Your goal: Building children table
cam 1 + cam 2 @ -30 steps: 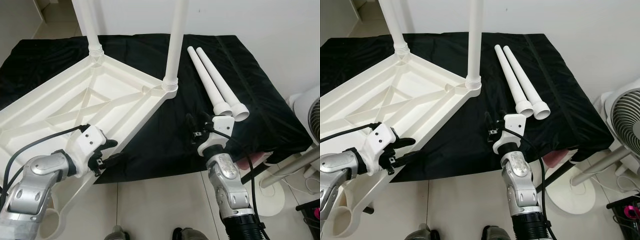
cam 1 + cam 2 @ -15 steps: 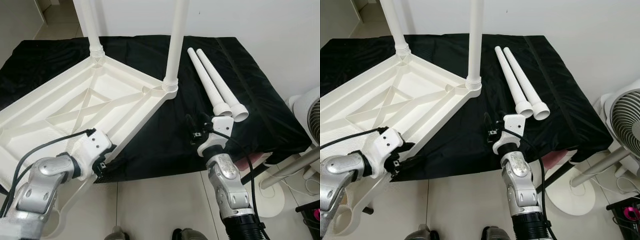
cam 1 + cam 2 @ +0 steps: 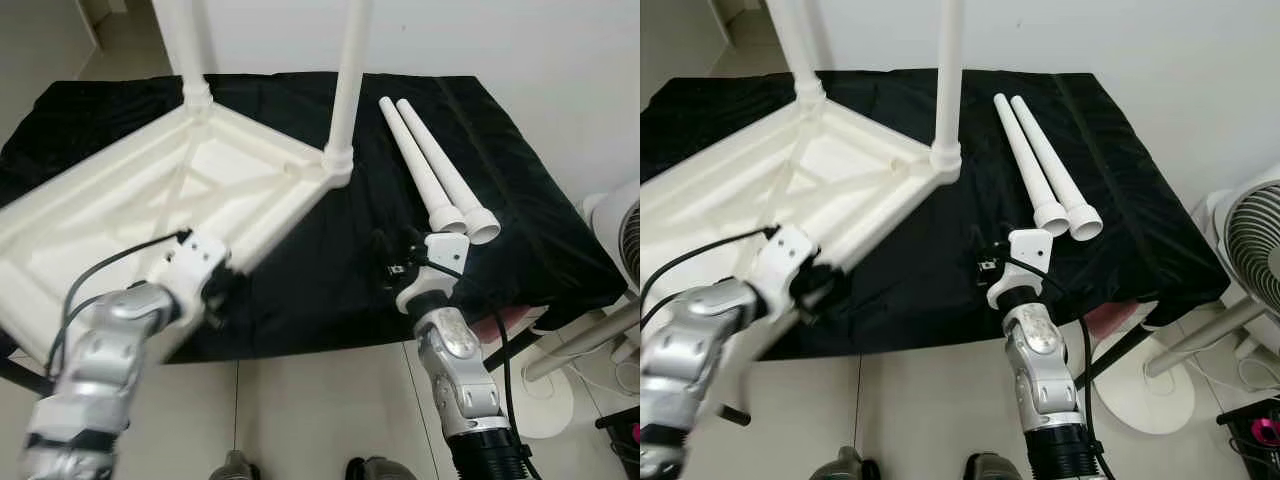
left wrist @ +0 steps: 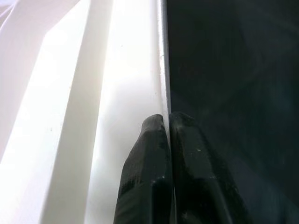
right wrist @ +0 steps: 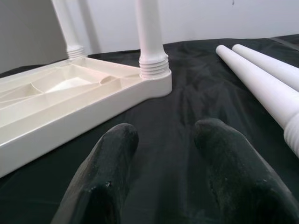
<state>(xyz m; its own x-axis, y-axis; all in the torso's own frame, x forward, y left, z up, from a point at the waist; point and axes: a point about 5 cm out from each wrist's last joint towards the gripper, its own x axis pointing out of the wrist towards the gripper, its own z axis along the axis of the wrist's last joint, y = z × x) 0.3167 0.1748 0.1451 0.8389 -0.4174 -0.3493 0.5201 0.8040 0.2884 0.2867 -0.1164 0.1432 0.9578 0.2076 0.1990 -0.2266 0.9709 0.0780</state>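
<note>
Left eye view: left gripper [image 3: 222,297] jaws clenched on the tabletop [image 3: 120,210] rim.
Right gripper [image 3: 392,262] jaws released beside it; next, fetch a loose leg [image 3: 425,170].

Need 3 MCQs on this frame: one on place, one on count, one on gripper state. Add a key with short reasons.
1. Where do the two loose legs lie?
A. On the black cloth, on the robot's right of the tabletop
B. On the floor by the fan
C. Inside the upturned tabletop

2. How many legs stand already fitted in the white tabletop?
A. None
B. Two
C. Four

3. What is the left gripper doing?
A. Hanging open over the floor
B. Holding a loose leg
C. Pinched shut on the tabletop's rim

Key: 1 A, the pair rests side by side on the cloth beyond the right gripper. 2 B, two upright legs rise from corner sockets, one at the far corner and one at the near right corner. 3 C, the left wrist view shows both black fingers closed on the thin white edge.
</note>
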